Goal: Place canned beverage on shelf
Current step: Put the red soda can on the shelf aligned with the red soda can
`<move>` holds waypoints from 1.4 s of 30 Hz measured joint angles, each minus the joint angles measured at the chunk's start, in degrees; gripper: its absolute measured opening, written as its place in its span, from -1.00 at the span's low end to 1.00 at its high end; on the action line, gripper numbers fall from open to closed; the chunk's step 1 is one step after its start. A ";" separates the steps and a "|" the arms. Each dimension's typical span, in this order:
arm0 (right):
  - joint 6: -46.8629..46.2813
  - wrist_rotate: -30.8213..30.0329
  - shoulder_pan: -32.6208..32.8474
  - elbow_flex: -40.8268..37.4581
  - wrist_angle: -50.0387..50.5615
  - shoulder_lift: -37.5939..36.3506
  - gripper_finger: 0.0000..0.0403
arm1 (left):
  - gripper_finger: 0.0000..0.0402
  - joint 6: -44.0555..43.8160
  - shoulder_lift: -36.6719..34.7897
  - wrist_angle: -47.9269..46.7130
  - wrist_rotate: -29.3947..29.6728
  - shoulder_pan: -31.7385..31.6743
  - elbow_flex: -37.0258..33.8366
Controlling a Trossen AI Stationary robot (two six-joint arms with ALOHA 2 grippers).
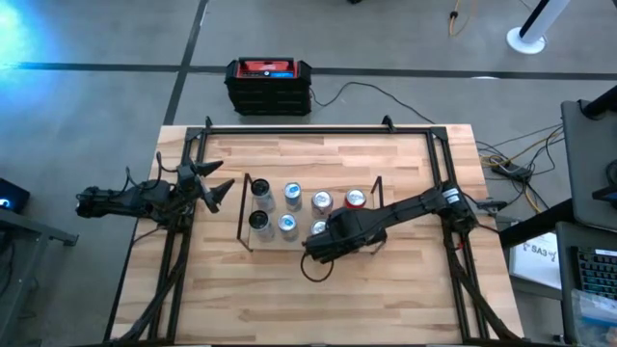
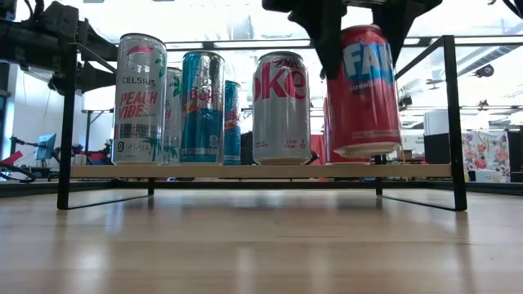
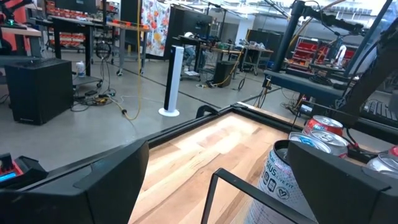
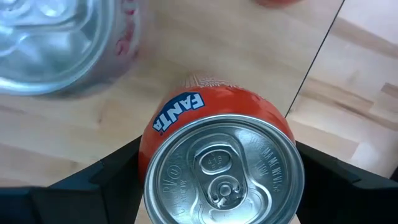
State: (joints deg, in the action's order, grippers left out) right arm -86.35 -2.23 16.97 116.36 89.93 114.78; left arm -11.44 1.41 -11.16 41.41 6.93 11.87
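The red soda can (image 2: 364, 90) was clamped in the right hand (image 2: 362, 33), tilted, its base just above the shelf (image 2: 245, 171) beside the cans already standing there; setting down and release remained. The left hand (image 1: 214, 183) waited open at the desk's edge.

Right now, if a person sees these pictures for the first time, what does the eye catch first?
First, the red Fanta can gripped by the right pincer, tilted and hanging just above the right end of the shelf. Next, the row of cans already standing there: Celsius at the left end, Diet Coke beside the Fanta. The left pincer waits open, left of the shelf.
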 joint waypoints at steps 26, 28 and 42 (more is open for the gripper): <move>-4.43 -2.32 -2.26 -10.18 -3.01 -6.84 0.51 | 0.84 0.00 0.00 0.00 0.00 0.01 0.01; -5.36 -2.36 -2.52 -10.70 -3.33 -6.84 0.51 | 0.84 0.01 0.00 0.00 0.00 0.00 0.01; -6.15 -2.40 -3.15 -11.60 -5.18 -6.84 0.51 | 0.84 0.00 0.00 0.00 0.00 0.00 0.01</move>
State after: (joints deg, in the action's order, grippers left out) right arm -92.50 -4.62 13.82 104.76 84.75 107.94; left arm -11.44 1.41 -11.16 41.41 6.92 11.88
